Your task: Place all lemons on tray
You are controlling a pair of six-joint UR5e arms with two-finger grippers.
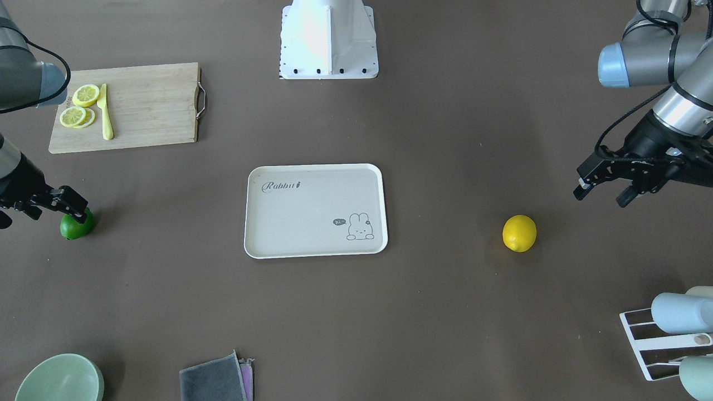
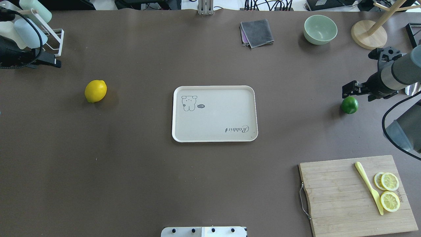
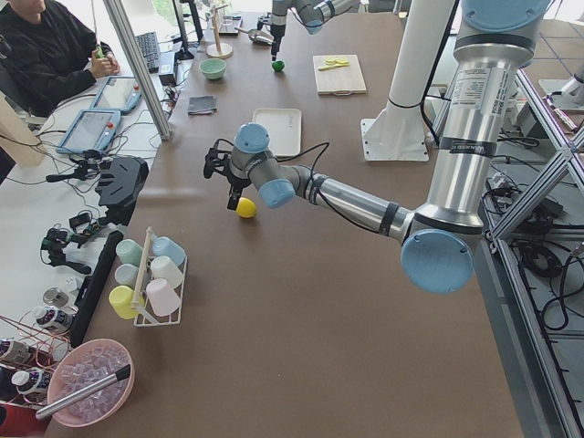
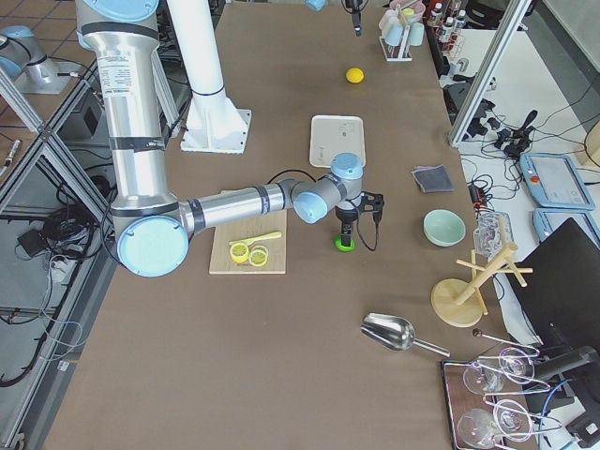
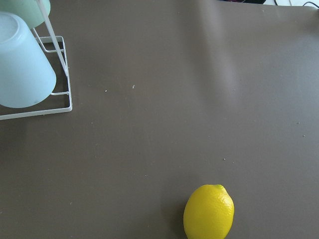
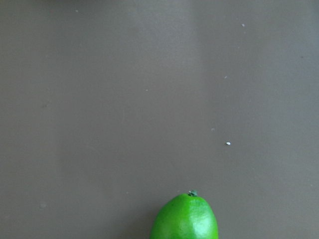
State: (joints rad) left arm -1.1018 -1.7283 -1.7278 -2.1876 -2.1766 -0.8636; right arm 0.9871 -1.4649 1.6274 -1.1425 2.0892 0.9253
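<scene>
Reaching: the tray (image 1: 312,217) at the centre of the counter (image 1: 445,323) holds 0 of 2. Open right gripper (image 1: 44,209) hovers over green lemon (image 1: 75,227), right edge; open left gripper (image 1: 604,194) near yellow lemon (image 1: 519,233), left edge. Next: descend, close.

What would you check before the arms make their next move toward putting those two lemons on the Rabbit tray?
1. Tray free for lemons: ok, nothing lies on it.
2. Yellow lemon lying free on the table: ok.
3. Left fingers spread apart: ok.
4. Left fingers over the yellow lemon: not ok, they hang off to one side.
5. Right fingers down at the green lemon: not ok, they are still above it.
6. Green lemon sitting between the right fingers: not yet.
</scene>
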